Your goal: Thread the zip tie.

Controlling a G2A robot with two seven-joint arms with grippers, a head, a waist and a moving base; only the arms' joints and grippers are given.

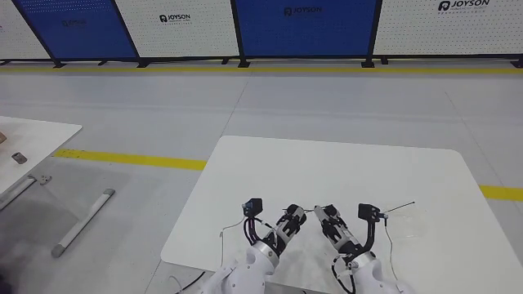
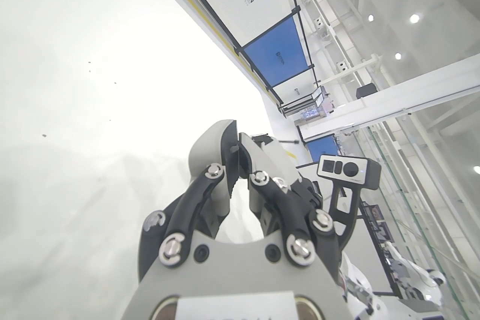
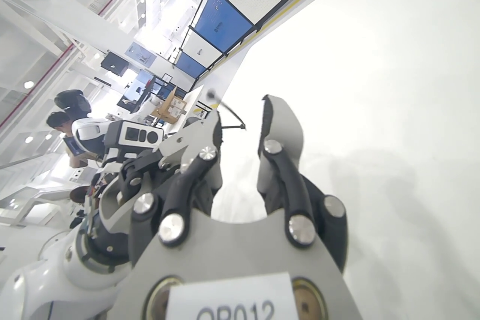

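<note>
Right wrist view: your right gripper is sitting open. Just past it, the left gripper is clamping shut, apparently pinching the zip tie. It's looking thin, light and springy, so you're probably wanting to grab near the free end.

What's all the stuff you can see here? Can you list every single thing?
zip tie: one, black, curving out by the left end effector, which seems to pinch it
table: one, white, middle
thin dark strand: one, on the table off to the right; too small to identify
side table: one, white, far left
wall panels: several, blue and white, along the back
floor stripes: two, yellow, across the floor
left end effector: one, grey and black, shut
right end effector: one, grey and black, open
</note>
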